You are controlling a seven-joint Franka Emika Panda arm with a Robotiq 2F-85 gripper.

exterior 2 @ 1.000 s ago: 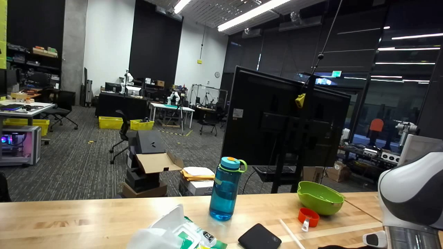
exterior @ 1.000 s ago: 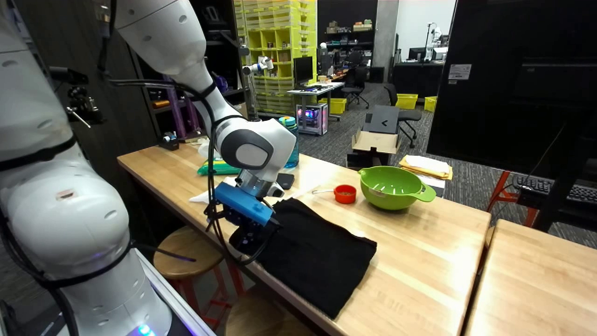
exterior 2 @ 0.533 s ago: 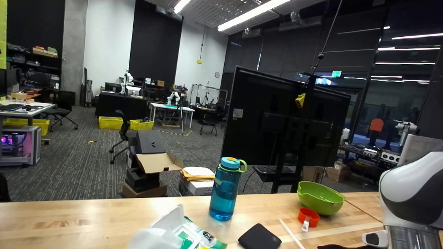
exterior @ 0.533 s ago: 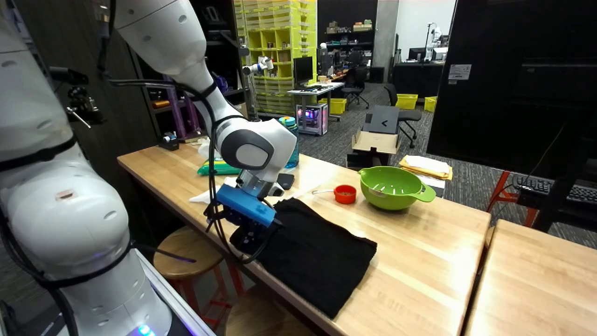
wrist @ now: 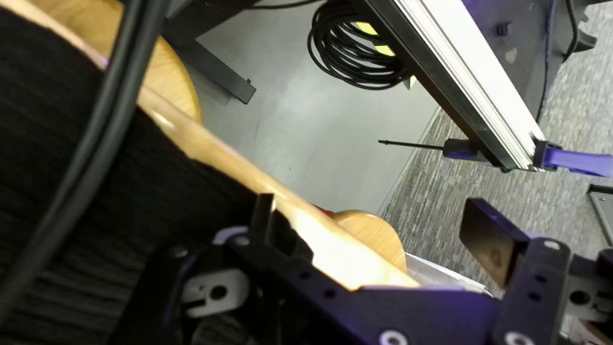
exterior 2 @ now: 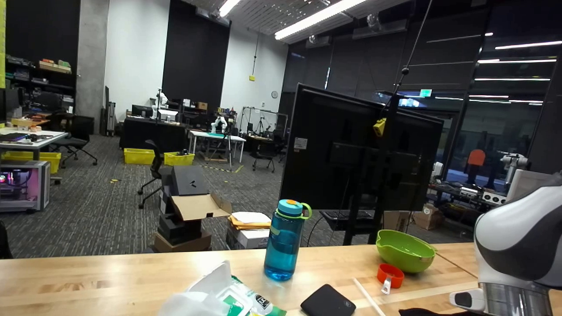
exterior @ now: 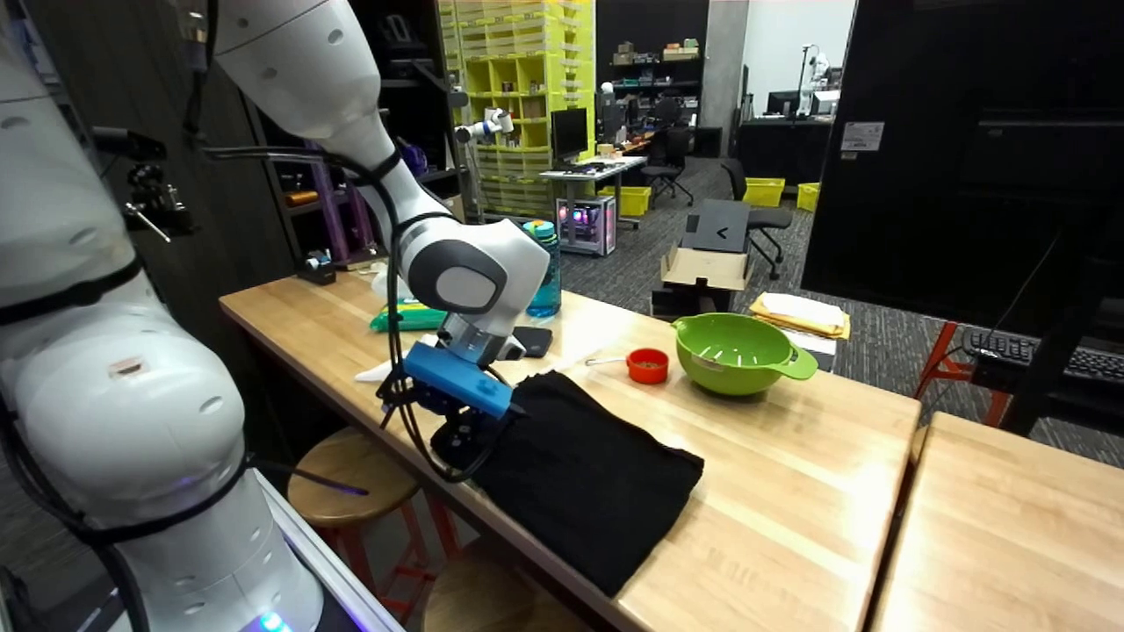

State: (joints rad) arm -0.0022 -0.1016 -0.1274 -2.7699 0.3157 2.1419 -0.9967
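No text is legible; a chevron-like mark (exterior: 723, 233) stands on the gray box (exterior: 713, 218).

Cloth (exterior: 597, 483) on table (exterior: 790, 500); cup (exterior: 648, 375) just beside bowl (exterior: 731, 379).

A large robotics lab with a high ceiling (exterior 2: 263, 15). In an exterior view, a big white robot arm (exterior: 114, 386) stands beside a wooden workbench (exterior: 790, 474), with a tall yellow storage rack (exterior: 518, 79) in the background. More white robot arms (exterior 2: 219, 124) stand on tables (exterior 2: 239, 139) at the far end. Yellow bins (exterior 2: 139, 156) sit on dark grey carpet (exterior 2: 109, 228) near a black office chair (exterior 2: 156, 166). A computer tower (exterior 2: 24, 184) glows pink, and long, bright strip lights (exterior 2: 322, 19) shine overhead.
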